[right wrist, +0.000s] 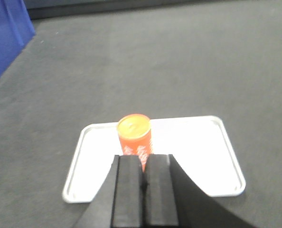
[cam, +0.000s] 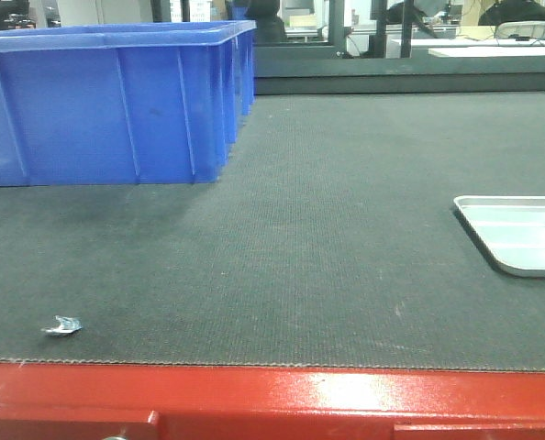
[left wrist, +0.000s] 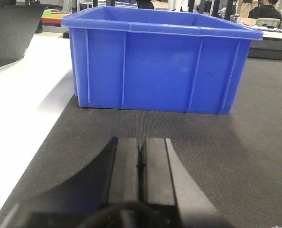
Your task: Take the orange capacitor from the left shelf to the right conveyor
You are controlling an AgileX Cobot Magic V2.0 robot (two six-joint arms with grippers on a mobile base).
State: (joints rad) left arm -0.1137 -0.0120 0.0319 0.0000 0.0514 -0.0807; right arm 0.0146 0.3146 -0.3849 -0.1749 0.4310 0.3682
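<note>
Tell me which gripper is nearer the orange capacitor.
Right. The right gripper is just in front of the orange capacitor on the tray; the left gripper faces the blue bin.

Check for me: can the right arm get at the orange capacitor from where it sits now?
Probably yes. The orange capacitor stands upright on a metal tray directly ahead of the right gripper, nothing between them. But the jaws look shut and would need opening first.

Blue bin (cam: 116, 101) far left, dk grey textured belt (cam: 328, 238) w/ red front frame (cam: 272, 399), orange capacitor (right wrist: 134, 135) w/ white print, silver tray (right wrist: 193, 142) right.
</note>
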